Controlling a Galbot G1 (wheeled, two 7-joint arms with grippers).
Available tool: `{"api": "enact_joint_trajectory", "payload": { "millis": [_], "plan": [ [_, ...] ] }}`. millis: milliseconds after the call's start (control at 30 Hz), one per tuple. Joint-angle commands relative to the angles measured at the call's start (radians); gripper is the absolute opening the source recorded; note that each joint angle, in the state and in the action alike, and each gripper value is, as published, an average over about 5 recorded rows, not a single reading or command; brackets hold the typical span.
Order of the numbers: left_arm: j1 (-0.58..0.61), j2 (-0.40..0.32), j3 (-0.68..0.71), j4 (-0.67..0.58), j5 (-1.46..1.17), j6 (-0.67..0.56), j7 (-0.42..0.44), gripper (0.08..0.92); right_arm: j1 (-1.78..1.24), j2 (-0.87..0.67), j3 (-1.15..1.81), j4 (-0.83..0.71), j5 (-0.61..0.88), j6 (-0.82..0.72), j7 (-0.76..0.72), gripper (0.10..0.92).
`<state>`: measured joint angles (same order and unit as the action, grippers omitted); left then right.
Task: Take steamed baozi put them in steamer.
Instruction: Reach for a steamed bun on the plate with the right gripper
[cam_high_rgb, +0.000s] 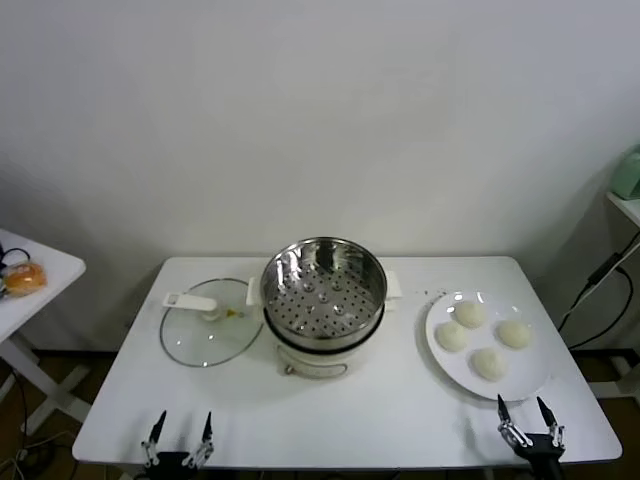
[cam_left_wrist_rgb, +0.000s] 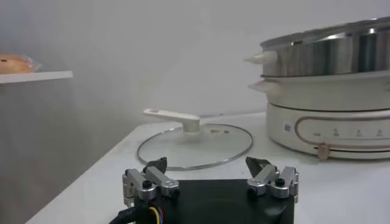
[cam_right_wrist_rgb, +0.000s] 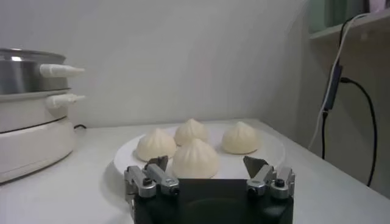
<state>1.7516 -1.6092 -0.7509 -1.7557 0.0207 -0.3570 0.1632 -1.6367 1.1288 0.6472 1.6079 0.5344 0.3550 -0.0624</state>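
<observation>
A white table (cam_high_rgb: 350, 415) is seen bearing everything. At its middle stands the steamer (cam_high_rgb: 323, 300), uncovered, its perforated tray bare. Just left of it a glass lid (cam_high_rgb: 205, 333) lies flat. To the right, a white plate (cam_high_rgb: 445, 365) carries four steamed baozi (cam_high_rgb: 484, 363). At the near edge, the left gripper (cam_high_rgb: 181, 432) and the right gripper (cam_high_rgb: 528, 413) are held with jaws released, nothing grasped.

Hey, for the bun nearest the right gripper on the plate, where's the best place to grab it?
Probably straddle the nearest baozi across its round middle, descending from above with the open right gripper. Its peak points up, and neighbours sit behind it on the plate, so the near side is free.
</observation>
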Motion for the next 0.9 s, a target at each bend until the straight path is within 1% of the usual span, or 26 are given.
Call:
{"api": "enact_joint_trajectory", "payload": {
  "millis": [33,133,267,433,567,667,733,800,900],
  "plan": [
    [0.000,-0.048,0.001,0.002,0.008,-0.002,0.000,0.823,0.026,0.001,0.009,0.078,-0.031,-0.136,0.064,0.823],
    [0.001,-0.046,0.003,0.001,0.013,-0.005,0.002,0.823,0.063,-0.031,0.026,0.146,-0.004,-0.248,0.068,0.823],
    [0.000,-0.045,0.007,0.000,0.018,-0.009,0.004,0.823,0.167,-0.088,0.039,0.215,0.041,-0.469,0.084,0.823],
    [0.000,-0.045,0.012,0.000,0.024,-0.013,0.005,0.823,0.327,-0.152,0.027,0.212,0.032,-0.649,0.089,0.823],
    [0.002,-0.041,0.015,0.004,0.033,-0.017,0.006,0.823,0.417,-0.243,-0.006,0.221,0.024,-0.835,0.059,0.823],
    [0.001,-0.036,0.017,0.008,0.039,-0.020,0.008,0.823,0.485,-0.336,-0.041,0.210,-0.050,-0.962,-0.029,0.823],
    [0.001,-0.034,0.018,0.011,0.043,-0.023,0.009,0.823,0.526,-0.416,-0.073,0.186,-0.123,-0.996,-0.122,0.823],
    [0.000,-0.032,0.020,0.014,0.051,-0.028,0.011,0.823,0.564,-0.496,-0.114,0.153,-0.213,-0.998,-0.232,0.823],
    [-0.002,-0.030,0.022,0.024,0.068,-0.038,0.011,0.823,0.630,-0.586,-0.194,0.092,-0.380,-0.929,-0.387,0.823]
  ]
}}
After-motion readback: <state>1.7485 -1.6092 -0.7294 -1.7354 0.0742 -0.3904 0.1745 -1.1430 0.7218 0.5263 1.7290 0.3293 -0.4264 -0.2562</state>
